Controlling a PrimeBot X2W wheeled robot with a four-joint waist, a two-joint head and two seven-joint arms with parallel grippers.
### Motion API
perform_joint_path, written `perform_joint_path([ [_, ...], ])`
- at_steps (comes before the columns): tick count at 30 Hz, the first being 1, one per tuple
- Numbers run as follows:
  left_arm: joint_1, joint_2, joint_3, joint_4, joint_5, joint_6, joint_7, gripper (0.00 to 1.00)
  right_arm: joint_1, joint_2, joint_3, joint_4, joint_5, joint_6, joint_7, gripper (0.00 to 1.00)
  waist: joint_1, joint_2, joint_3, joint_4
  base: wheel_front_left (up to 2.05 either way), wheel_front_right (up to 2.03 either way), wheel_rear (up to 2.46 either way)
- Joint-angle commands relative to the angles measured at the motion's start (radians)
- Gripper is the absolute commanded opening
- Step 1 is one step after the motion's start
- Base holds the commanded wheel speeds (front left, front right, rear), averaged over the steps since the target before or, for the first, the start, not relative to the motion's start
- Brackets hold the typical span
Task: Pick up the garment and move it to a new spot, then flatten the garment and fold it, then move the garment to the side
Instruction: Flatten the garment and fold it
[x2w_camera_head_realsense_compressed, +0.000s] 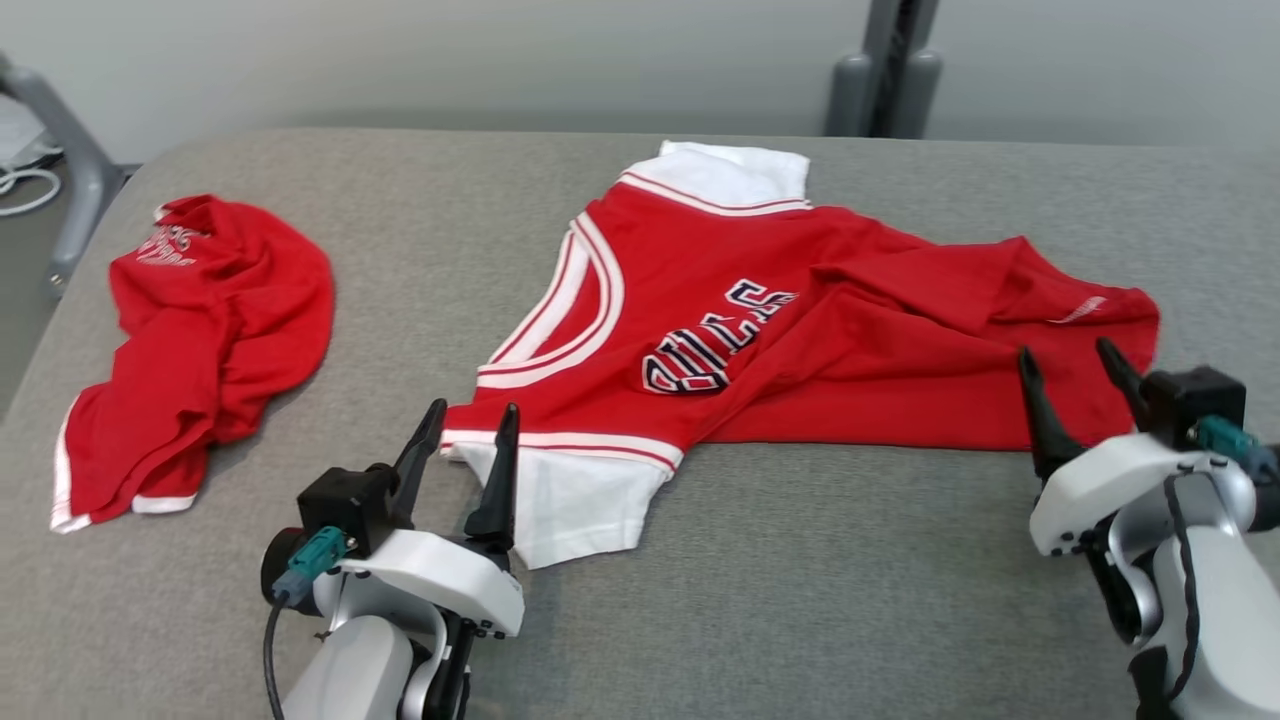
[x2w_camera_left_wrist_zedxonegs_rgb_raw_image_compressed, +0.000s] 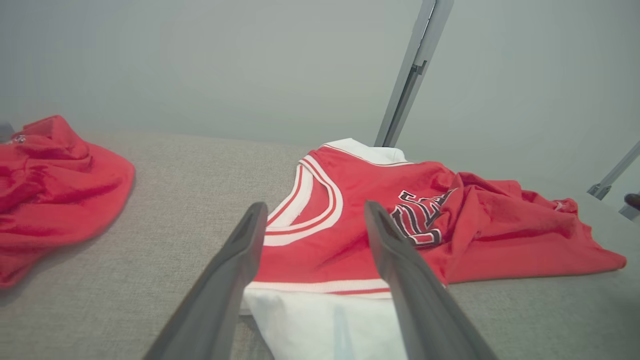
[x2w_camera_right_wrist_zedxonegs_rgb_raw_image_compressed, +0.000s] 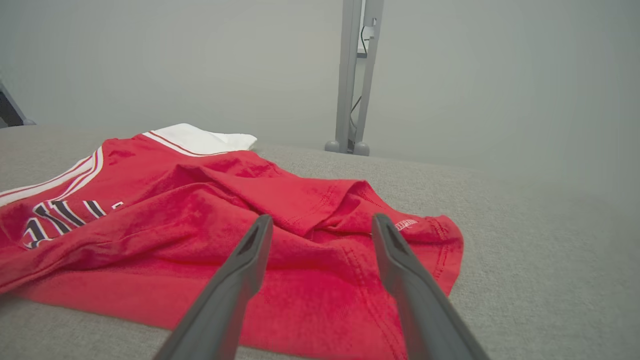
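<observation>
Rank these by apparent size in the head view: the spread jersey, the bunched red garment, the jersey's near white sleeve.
1. spread jersey, clearly largest.
2. bunched red garment.
3. near white sleeve, smallest despite lying closest to the camera.

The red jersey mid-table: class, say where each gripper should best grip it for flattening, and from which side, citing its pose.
Likely left gripper on the near white sleeve, right gripper on the hem corner, from the near edge: opposite ends, bunched folds lie between.
</observation>
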Motion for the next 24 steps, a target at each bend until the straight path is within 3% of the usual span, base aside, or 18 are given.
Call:
perform_joint_path([
  [1, 0.006, 0.002, 0.002, -0.005, 0.005, -0.005, -0.005, 1.00, -0.011, -0.010, 0.000, 0.003, 0.000, -0.001, 0.006, 1.00, 0.0000, -0.0001, 0.011, 0.020, 0.00, 0.00, 0.00],
  [6, 0.015, -0.023, -0.006, -0.035, 0.035, -0.030, -0.005, 1.00, -0.100, -0.050, 0.002, 0.089, 0.035, -0.001, 0.052, 1.00, 0.0000, -0.0001, 0.039, 0.074, 0.00, 0.00, 0.00],
  [15, 0.015, -0.043, -0.013, -0.022, 0.051, -0.056, -0.005, 1.00, -0.237, -0.065, -0.083, 0.292, 0.198, 0.000, 0.196, 1.00, 0.0000, -0.0001, 0.086, 0.152, 0.00, 0.00, 0.00],
  [22, 0.010, -0.047, -0.007, -0.016, 0.058, -0.065, -0.005, 1.00, -0.283, -0.081, -0.065, 0.358, 0.241, 0.000, 0.200, 1.00, 0.0000, -0.0001, 0.108, 0.175, 0.00, 0.00, 0.00],
  [23, 0.006, -0.048, -0.007, -0.017, 0.056, -0.066, -0.005, 1.00, -0.294, -0.084, -0.051, 0.367, 0.250, 0.000, 0.189, 0.95, 0.0000, -0.0001, 0.112, 0.178, 0.00, 0.00, 0.00],
  [24, 0.004, -0.048, -0.009, -0.018, 0.052, -0.066, -0.005, 1.00, -0.298, -0.082, -0.045, 0.370, 0.260, 0.000, 0.184, 0.34, 0.0000, -0.0001, 0.113, 0.179, 0.00, 0.00, 0.00],
])
